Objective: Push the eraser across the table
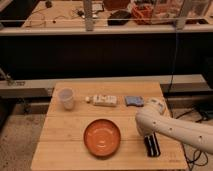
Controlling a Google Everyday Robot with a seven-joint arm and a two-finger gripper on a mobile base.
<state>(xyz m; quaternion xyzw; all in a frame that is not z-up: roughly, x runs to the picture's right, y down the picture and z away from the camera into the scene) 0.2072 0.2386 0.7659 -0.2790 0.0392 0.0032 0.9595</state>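
A light wooden bench (65, 142), square and marked with plank-like grain, is seen filling the lower half of the view. Behind it a dark wall and a pale metal rail (105, 86) are seen. A smooth, white, rounded robot arm (177, 131) is extended over the bench from the right edge, bending downward near the bench's front right part. A round orange plate (102, 137) with a shallow raised rim is set near the front middle. A pale translucent cup (66, 98), upright and slightly tapered, is placed at the back left. A white bottle is laid on its side to the right of the cup, and its pale cap is seen at its left end. A small blue-grey pad (133, 101), soft-edged and flat, lies to the right of the bottle. The eraser (152, 147), a small black oblong block with pale lengthwise stripes, is found at the front right, near the plate but apart from it. The end effector (150, 135) is lowered directly at the eraser's far end; whether it is released or clenched cannot be told.
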